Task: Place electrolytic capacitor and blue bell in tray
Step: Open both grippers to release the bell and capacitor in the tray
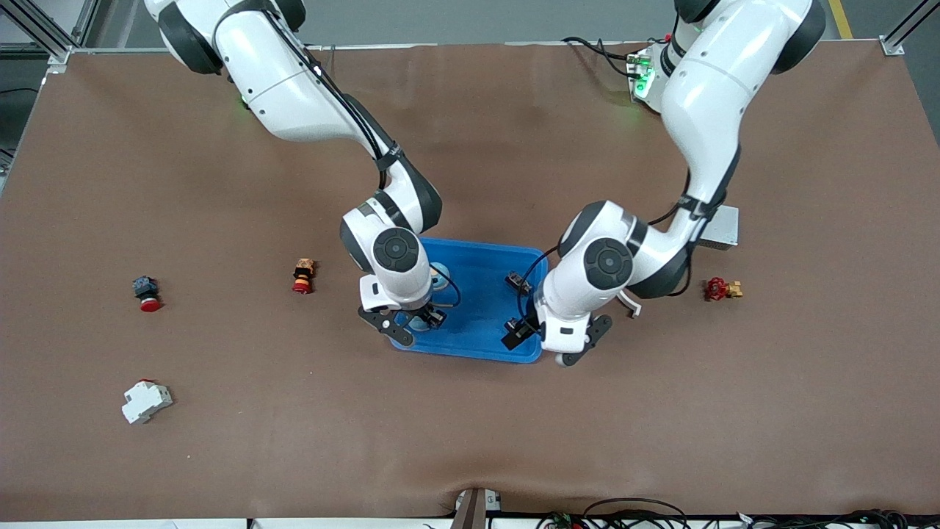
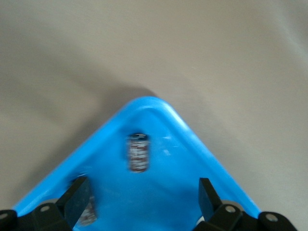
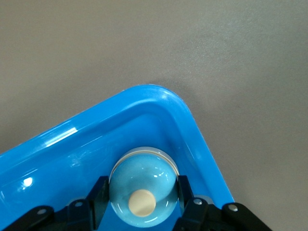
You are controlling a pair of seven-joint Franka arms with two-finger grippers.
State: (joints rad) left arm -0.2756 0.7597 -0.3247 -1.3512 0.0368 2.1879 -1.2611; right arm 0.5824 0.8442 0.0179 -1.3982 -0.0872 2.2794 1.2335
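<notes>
The bright-blue tray (image 1: 481, 297) lies mid-table. My right gripper (image 1: 407, 321) is low in the tray's corner toward the right arm's end, nearer to the front camera. In the right wrist view (image 3: 142, 180) its fingers (image 3: 98, 192) press both sides of the light-blue bell (image 3: 144, 185), which sits on the tray floor by the rim (image 3: 159, 94). My left gripper (image 1: 556, 339) hangs over the tray's corner toward the left arm's end. It is open and empty (image 2: 143, 183). The small dark electrolytic capacitor (image 2: 138, 153) lies on the tray floor near that corner's rim (image 2: 154, 103).
On the brown table toward the right arm's end are an orange-and-red part (image 1: 302, 275), a red-capped button (image 1: 147, 292) and a white breaker (image 1: 145, 400). Toward the left arm's end are a red-and-yellow valve (image 1: 723, 289) and a grey box (image 1: 720, 226).
</notes>
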